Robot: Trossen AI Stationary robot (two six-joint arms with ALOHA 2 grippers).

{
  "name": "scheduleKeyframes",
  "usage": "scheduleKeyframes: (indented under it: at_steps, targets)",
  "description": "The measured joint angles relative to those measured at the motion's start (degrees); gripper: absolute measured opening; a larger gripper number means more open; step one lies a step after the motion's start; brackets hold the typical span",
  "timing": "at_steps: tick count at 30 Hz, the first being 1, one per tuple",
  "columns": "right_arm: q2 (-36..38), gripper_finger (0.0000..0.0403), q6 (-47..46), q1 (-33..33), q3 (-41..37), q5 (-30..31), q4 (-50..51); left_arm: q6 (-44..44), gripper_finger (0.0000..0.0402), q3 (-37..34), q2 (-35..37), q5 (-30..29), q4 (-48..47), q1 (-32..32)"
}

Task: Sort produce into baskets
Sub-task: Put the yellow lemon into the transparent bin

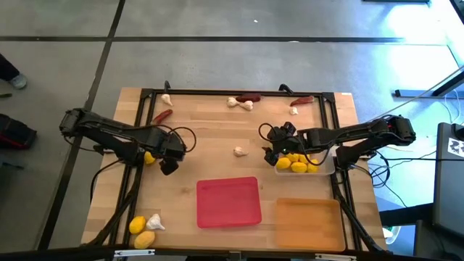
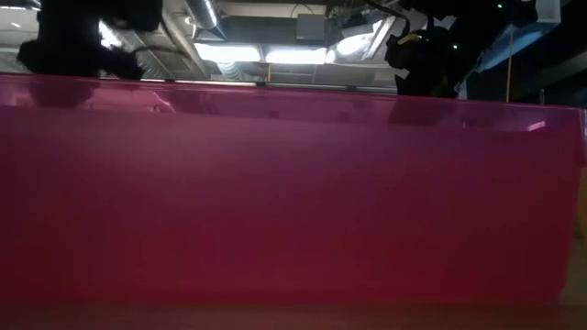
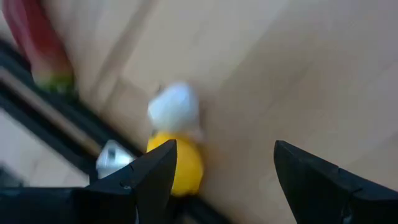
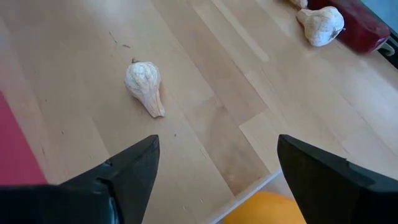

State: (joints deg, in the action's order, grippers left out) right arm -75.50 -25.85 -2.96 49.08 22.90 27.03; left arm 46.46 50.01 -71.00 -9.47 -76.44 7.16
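The table (image 1: pixel 217 138) is pale wood with fine grain, framed by dark metal rails. On it lie 3 shallow trays with rounded corners: a red tray (image 1: pixel 228 201) at the near middle, a translucent orange tray (image 1: pixel 308 223) to its right, and a clear tray (image 1: pixel 328 168) behind the orange one, holding several smooth yellow lemons (image 1: pixel 297 165).

The right gripper (image 1: pixel 274 145) hangs at the left edge of the clear tray, its fingers spread wide and holding nothing. A wrinkled whitish garlic bulb (image 4: pixel 144 84) with a pointed tip lies on bare wood just ahead of it. Another garlic (image 4: pixel 320 25) touches a dark red chili (image 4: pixel 354 25) near the far rail.

The left gripper (image 1: pixel 168 156) is over the left part of the table, fingers also wide and empty, with a lemon (image 1: pixel 149 157) just beside it. A chili (image 1: pixel 162 116) lies near the left rail. At the near left corner a lemon, a larger tan-orange item and a garlic (image 1: pixel 155 222) lie together.

In the low view the red tray wall fills almost everything and hides the table.
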Motion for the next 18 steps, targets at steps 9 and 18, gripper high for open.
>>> scheduleKeyframes:
  at_steps: [9, 18]
  targets:
    - [0.0, 0.0319, 0.7, 0.0, 0.0, 0.0, -0.2, -2.1, 0.0262, -3.7, -7.2, 1.9, -2.7, -5.5]
    - [0.0, 0.0319, 0.7, 0.0, 0.0, 0.0, -0.5, -5.3, 0.0263, -3.9, -14.6, 3.6, -2.6, -9.7]
